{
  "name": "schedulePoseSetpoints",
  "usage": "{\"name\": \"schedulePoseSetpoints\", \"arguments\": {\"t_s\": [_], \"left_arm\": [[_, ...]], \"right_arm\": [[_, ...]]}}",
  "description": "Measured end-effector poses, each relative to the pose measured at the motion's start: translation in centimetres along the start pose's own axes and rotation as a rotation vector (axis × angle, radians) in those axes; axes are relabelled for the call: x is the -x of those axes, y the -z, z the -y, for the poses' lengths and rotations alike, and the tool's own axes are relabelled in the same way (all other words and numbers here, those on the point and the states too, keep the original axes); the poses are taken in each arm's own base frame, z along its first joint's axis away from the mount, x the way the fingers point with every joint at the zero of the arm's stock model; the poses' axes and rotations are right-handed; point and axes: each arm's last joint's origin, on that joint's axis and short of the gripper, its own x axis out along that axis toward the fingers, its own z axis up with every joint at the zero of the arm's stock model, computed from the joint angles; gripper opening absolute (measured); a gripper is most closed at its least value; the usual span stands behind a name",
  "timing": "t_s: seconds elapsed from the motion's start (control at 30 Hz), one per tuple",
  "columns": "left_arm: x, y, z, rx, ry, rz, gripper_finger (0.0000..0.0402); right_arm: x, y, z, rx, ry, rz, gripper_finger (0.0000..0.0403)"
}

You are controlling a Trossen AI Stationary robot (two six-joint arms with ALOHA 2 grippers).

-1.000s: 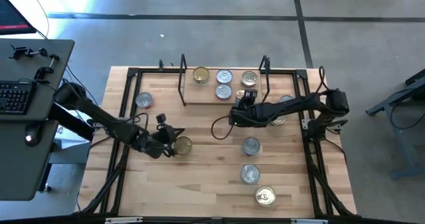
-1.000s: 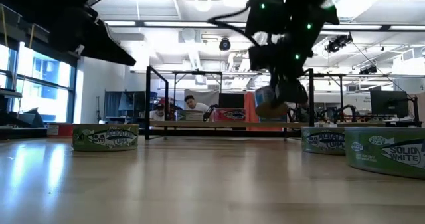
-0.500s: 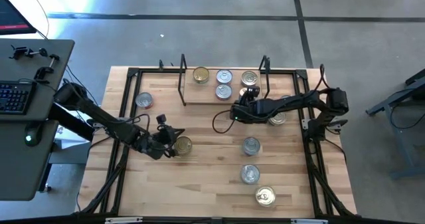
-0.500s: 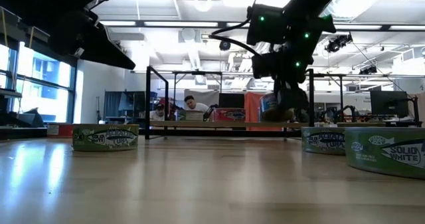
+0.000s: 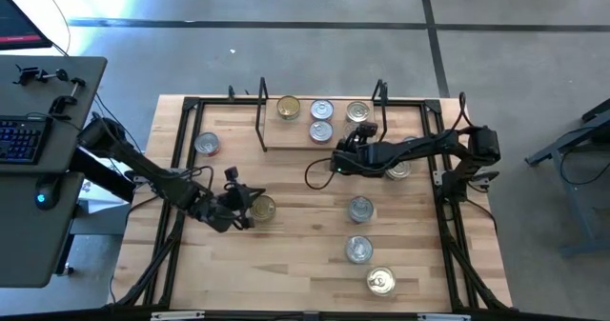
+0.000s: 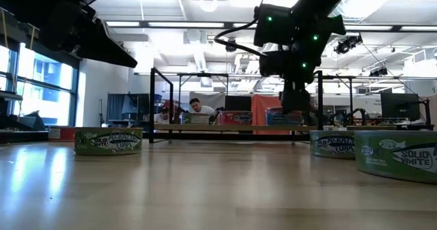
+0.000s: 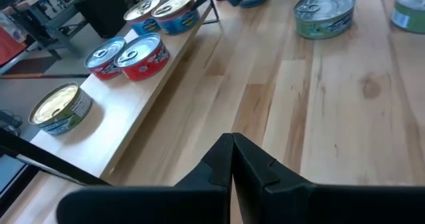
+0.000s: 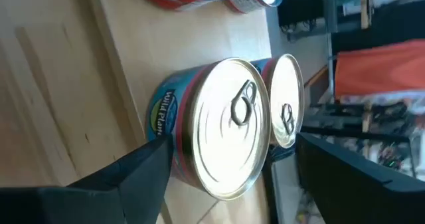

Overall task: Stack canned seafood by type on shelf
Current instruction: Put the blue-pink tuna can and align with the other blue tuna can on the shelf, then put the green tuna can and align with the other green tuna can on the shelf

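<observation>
Shelf (image 5: 322,146): we record a low black-rod rack with a light board at the far edge of the worktop (image 5: 295,254).

Tins on the shelf: we count a gold-lidded tin (image 5: 288,108) at its left end, two red-labelled tins (image 5: 321,120) in the middle, and two blue-labelled tins (image 8: 219,134) at its right end, one behind the other and just beside each other.

Right tool (image 5: 359,134): we find it over the shelf's right end, fingers spread wide either side of the nearer blue tin, not gripping it.

Loose tins: one to the shelf's left (image 5: 207,145), three in a row in front of its right end (image 5: 360,208), two under the right arm.

Left tool (image 5: 250,204): in front of the shelf's left end, fingers pressed together, empty, next to a gold tin (image 5: 263,208).
</observation>
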Motion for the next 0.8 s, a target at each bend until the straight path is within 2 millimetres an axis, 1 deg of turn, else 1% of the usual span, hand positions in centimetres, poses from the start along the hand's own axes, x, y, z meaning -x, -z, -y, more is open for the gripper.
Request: {"name": "schedulePoseSetpoints", "arguments": {"t_s": [0.07, 0.17, 0.23, 0.33, 0.37, 0.5, 0.57, 0.7, 0.8], "left_arm": [[0.1, 0.0, 0.1, -0.003, 0.008, 0.003, 0.0], [0.3, 0.0, 0.3, -0.005, 0.016, 0.008, 0.0], [0.4, -0.1, 0.4, 0.001, 0.021, 0.015, 0.0], [0.4, -0.1, 0.4, 0.004, 0.028, 0.016, 0.0], [0.4, -0.1, 0.5, -0.003, 0.054, 0.01, 0.0], [0.8, 0.2, 1.4, -0.151, 0.313, -0.038, 0.0001], [1.0, 0.5, 1.8, -0.213, 0.389, -0.049, 0.0006], [0.9, 1.4, 2.7, -0.337, 0.416, -0.079, 0.0039], [0.2, 2.0, 3.3, -0.344, 0.409, -0.104, 0.008]], "right_arm": [[0.6, -0.1, 0.0, -0.083, -0.011, 0.023, 0.0308], [2.6, -0.3, -0.2, -0.198, -0.092, 0.096, 0.0305], [4.4, -0.5, -0.4, -0.244, -0.163, 0.162, 0.0302], [7.5, -0.9, -0.9, -0.304, -0.283, 0.296, 0.0298], [8.6, -1.0, -1.2, -0.319, -0.326, 0.343, 0.0297], [12.4, -1.6, -3.1, -0.372, -0.461, 0.521, 0.0295], [13.9, -1.8, -4.3, -0.39, -0.507, 0.597, 0.0295], [15.7, -2.0, -7.0, -0.395, -0.555, 0.689, 0.0295], [16.1, -2.1, -8.9, -0.42, -0.525, 0.723, 0.0295]]}}
